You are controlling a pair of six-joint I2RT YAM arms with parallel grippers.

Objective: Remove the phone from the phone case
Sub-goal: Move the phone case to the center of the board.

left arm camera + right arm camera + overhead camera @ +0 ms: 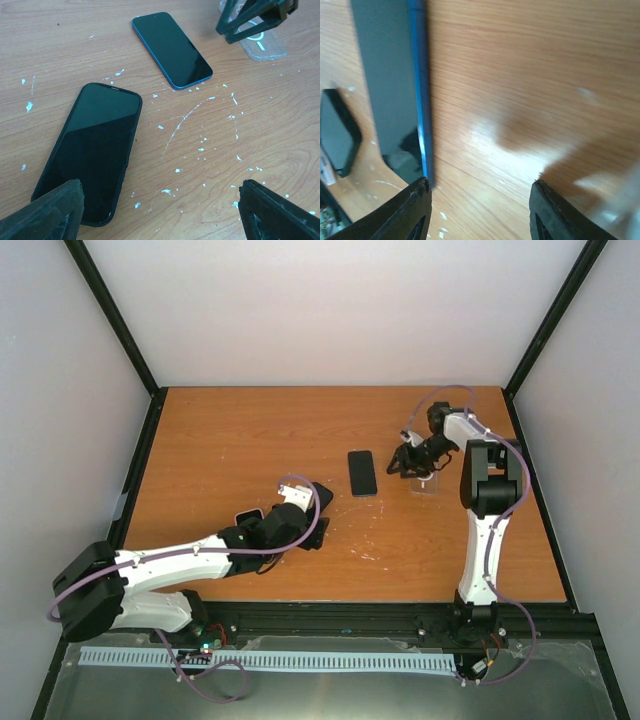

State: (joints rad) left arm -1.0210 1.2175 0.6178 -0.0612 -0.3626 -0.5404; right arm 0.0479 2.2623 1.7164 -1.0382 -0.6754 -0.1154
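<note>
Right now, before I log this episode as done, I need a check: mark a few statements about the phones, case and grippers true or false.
1. The blue phone lies bare on the table. True.
2. The left gripper is clamped on the black phone. False: it is open, and that phone lies on the table.
3. The clear case lies apart from the blue phone. True.
4. The right gripper holds the blue phone. False: its fingers are apart over bare wood.
</note>
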